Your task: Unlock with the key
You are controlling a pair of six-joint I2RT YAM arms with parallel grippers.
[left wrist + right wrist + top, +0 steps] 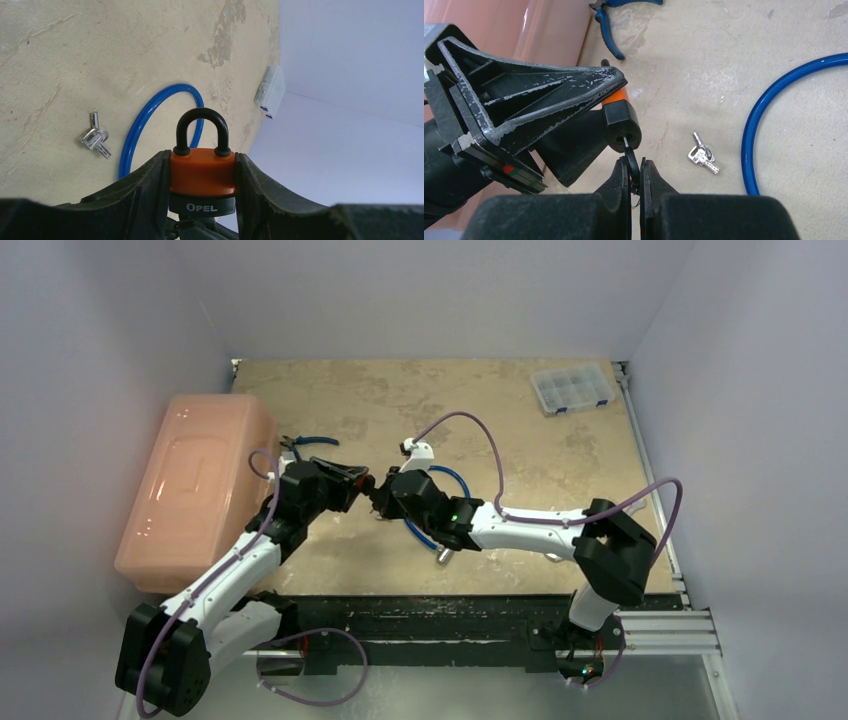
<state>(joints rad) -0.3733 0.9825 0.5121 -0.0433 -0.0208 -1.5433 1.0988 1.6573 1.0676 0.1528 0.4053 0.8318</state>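
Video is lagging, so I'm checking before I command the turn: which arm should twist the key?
Right. The right pincer is shut on the key, whose blade enters the padlock base. The left pincer clamps the padlock's body, so it should only brace.

The left wrist view sits tight against the lock [202,172], facing past it along the table [60,60] to the far wall. The right wrist view looks at the lock from the opposite side, equally close, toward the box [549,30]. Both catch the spare keys [95,137] and cable [150,110] beside the lock. The top view looks down from behind, lock mid-frame.
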